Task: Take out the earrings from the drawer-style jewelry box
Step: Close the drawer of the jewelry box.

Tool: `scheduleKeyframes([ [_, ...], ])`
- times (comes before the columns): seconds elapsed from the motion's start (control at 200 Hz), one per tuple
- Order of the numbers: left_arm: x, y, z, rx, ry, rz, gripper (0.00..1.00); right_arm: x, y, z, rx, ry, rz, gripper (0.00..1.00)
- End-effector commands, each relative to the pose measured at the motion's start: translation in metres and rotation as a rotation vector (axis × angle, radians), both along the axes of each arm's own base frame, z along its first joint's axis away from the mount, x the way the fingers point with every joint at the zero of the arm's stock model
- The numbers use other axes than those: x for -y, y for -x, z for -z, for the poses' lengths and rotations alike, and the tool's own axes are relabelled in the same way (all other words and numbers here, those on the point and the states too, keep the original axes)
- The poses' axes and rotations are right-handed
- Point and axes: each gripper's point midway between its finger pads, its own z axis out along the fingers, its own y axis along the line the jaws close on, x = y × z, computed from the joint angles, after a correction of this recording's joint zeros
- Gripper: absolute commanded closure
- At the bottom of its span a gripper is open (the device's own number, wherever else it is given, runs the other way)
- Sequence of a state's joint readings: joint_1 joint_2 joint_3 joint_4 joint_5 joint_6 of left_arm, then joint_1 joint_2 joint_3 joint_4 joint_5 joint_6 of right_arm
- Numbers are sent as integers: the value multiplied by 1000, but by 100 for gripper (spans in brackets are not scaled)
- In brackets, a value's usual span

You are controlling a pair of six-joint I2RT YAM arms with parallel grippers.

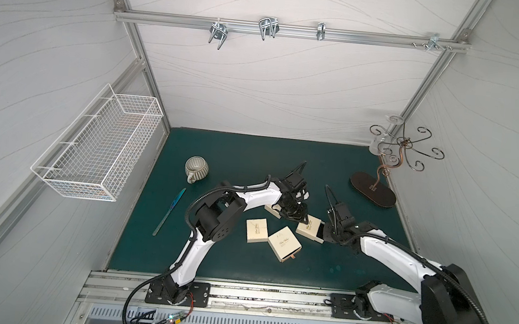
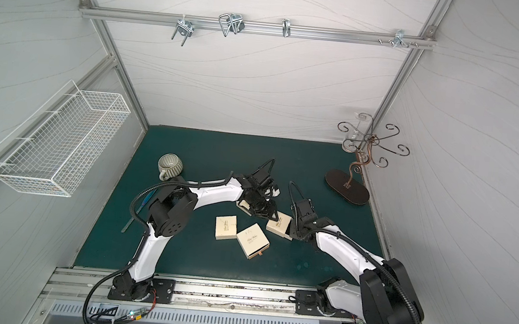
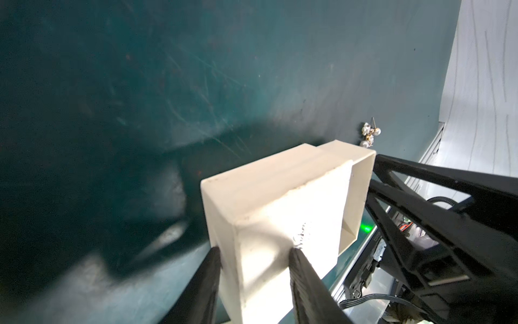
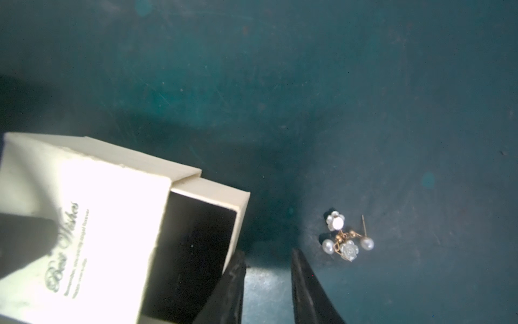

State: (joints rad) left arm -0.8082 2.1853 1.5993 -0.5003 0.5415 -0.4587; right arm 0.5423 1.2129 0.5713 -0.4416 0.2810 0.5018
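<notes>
The cream drawer-style jewelry box [image 1: 308, 227] [image 2: 278, 223] lies mid-mat with its drawer pulled partly out toward the right arm. The drawer's black inside [image 4: 196, 252] looks empty. The earrings [image 4: 346, 238], small pearl beads and white flowers on gold wire, lie on the green mat just beyond the drawer's end [image 3: 370, 134]. My left gripper [image 3: 255, 250] [image 1: 303, 220] is at the sleeve's [image 3: 266, 210] closed end, one finger over its top and the other just past the end. My right gripper [image 4: 266, 252] [image 1: 325, 237] hovers open over bare mat between the drawer rim and the earrings, with nothing in it.
Two more cream boxes [image 1: 257, 230] [image 1: 284, 243] lie in front of the left arm, and another [image 1: 271, 209] sits partly under it. A ribbed cup [image 1: 196, 167] and a blue-green blade [image 1: 170, 211] lie at the left. A jewelry stand [image 1: 372, 190] is at the back right, a wire basket [image 1: 97, 144] on the left wall.
</notes>
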Motion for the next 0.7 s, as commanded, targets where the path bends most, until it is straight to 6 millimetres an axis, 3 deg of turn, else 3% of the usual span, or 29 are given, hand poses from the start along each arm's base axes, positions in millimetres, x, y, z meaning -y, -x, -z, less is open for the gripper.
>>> scheduleKeyframes([
  [0.0, 25, 41, 2, -54, 55, 136, 57, -21, -5, -7, 14, -64, -62, 69],
  [0.16, 28, 43, -1, -50, 63, 155, 55, -28, -3, -9, 24, -82, -101, 69],
  [0.595, 35, 51, -8, -44, 102, 200, 38, -48, 1, -15, 55, -147, -184, 69],
  [0.695, 33, 49, -6, -37, 81, 190, 38, -43, 0, -16, 63, -117, -163, 69],
])
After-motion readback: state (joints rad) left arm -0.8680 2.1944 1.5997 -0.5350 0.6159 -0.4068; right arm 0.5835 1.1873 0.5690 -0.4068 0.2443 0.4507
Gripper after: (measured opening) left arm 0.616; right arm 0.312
